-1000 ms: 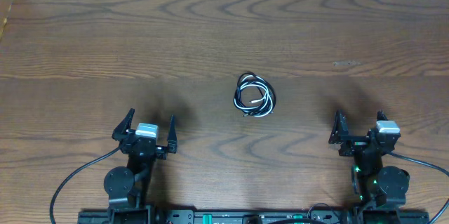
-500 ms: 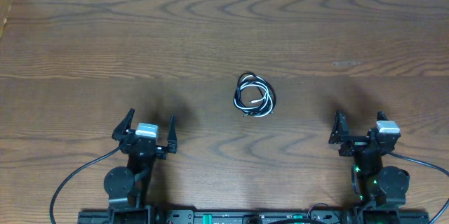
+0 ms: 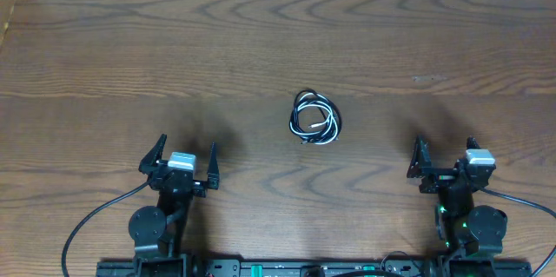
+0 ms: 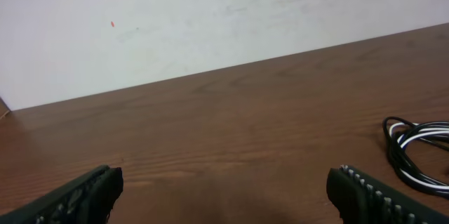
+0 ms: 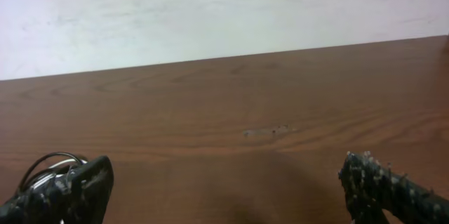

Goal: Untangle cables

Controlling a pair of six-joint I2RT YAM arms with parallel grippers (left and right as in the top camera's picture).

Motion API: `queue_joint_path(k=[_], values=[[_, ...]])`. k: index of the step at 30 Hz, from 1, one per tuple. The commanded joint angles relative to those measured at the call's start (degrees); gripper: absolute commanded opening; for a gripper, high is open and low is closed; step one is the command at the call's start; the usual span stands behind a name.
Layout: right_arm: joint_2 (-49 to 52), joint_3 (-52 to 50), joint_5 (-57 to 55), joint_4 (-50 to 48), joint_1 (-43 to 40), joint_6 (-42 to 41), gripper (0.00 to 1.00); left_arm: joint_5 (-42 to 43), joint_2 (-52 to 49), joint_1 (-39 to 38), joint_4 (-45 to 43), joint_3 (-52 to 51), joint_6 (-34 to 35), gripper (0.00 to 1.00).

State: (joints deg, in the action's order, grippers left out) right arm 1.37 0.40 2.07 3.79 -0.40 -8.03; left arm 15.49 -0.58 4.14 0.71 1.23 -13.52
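Cables: 1 black and 1 white cord looped together in a single small coil, the cables [image 3: 314,118] lying flat on the tabletop [image 3: 130,42], near the middle and slightly right of centre in the overhead view
Left tool: the left tool [image 3: 187,148] sits at the near edge, well apart from the coil, which lies ahead of it and off to its right; fingers spread wide, released, nothing between them
Left wrist view: the coil [image 4: 417,150] shows at the far right edge, beyond the right finger
Right tool: the right tool [image 3: 445,150] is also at the near edge, well apart from the coil, which lies ahead and to its left; fingers spread wide, released, gripping nothing
Right wrist view: part of the coil [image 5: 48,162] peeks out just behind the left finger
Tabletop: dark brown wood with bold grain, a faint pale scuff right of centre
Room: a plain white wall [image 4: 175,13] rises behind the far edge of the tabletop
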Motion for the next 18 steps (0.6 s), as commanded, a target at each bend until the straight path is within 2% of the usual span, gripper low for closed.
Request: queue_joint_path(k=[1,6,8,14,18], values=[[-0.3,-0.1,2.9,-0.4,0.5,0.4,0.99,0.8,0.3,0.1,1.9,-1.0,0.8,0.98],[-0.3,0.4,4.1,-0.8,0.5,0.4,0.99,1.0,0.3,0.1,1.8,-0.9,2.6,0.98],[-0.3,1.7,3.9,-0.8,0.3,3.0,0.99,1.7,0.3,0.1,1.8,-0.4,5.3,0.98],[2.6,7.8,4.3,0.7,-2.1,3.1,0.99,16.1,0.1,0.1,1.8,2.2,6.0,0.98],[8.8,13.0,5.8,0.7,-3.0,2.9,0.99,20.3,-2.3,0.1,1.8,6.0,6.1,0.98]])
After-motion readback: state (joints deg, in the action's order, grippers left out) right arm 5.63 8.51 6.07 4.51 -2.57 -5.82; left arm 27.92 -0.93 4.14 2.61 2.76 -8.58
